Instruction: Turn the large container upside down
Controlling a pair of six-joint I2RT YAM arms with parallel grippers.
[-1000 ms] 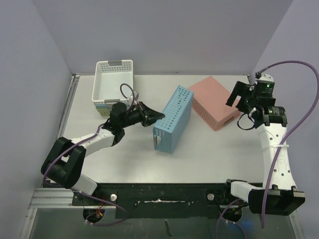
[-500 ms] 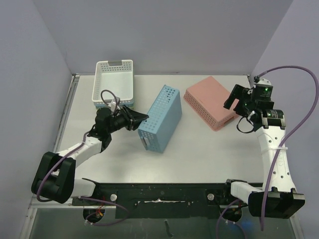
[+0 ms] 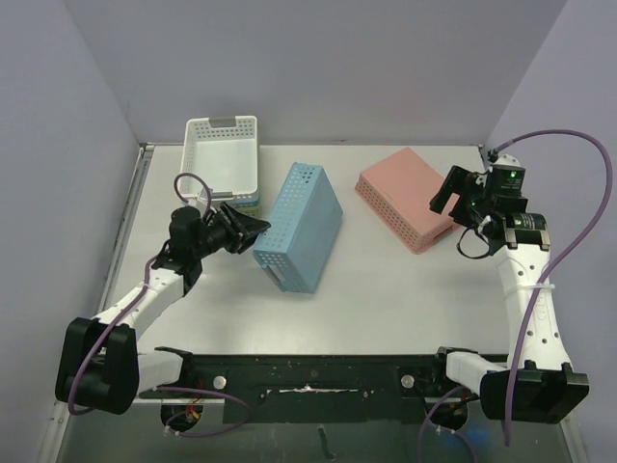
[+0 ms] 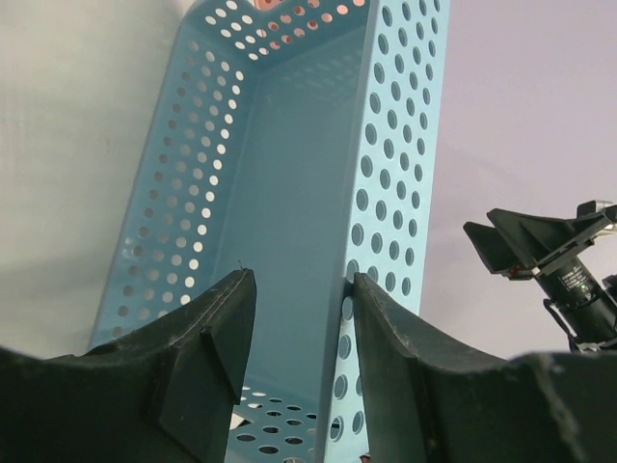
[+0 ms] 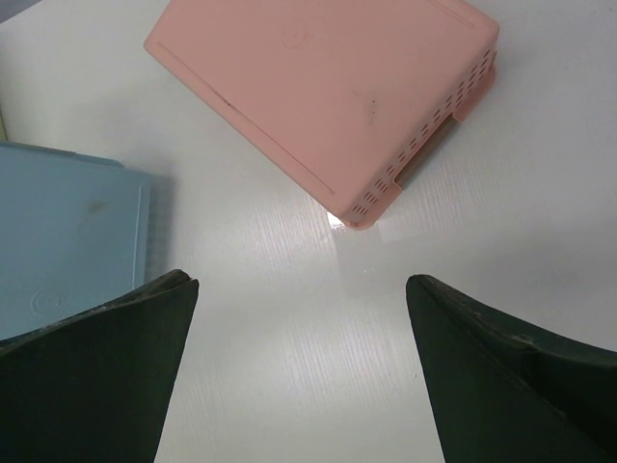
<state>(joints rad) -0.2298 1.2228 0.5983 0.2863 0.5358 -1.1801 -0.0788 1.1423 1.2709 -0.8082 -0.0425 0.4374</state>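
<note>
The white table [image 3: 386,289] fills most of the top view, with grey walls behind it. The large blue perforated container [image 3: 301,224] is near the middle of the frame, a little left of centre. It is tipped up on one long edge, neither flat nor fully turned over, with its open mouth facing lower left. In the right wrist view its smooth base shows at the left edge. To the upper right, well apart from it, a pink container [image 3: 405,198] lies upside down with its flat bottom up. A white slotted basket [image 3: 220,159] sits upright in the upper left corner of the table, to the left of the blue container's far end. The left gripper [image 3: 258,230] reaches in from the left to the mouth of the blue container. Its jaws stand partly apart with nothing pinched between the tips, and in the left wrist view one of its fingers [image 4: 405,367] touches the inner edge of a long perforated wall. The right gripper [image 3: 445,193] hovers at the right side of the frame, just beside the pink container, with its jaws spread wide and empty above bare table.
</note>
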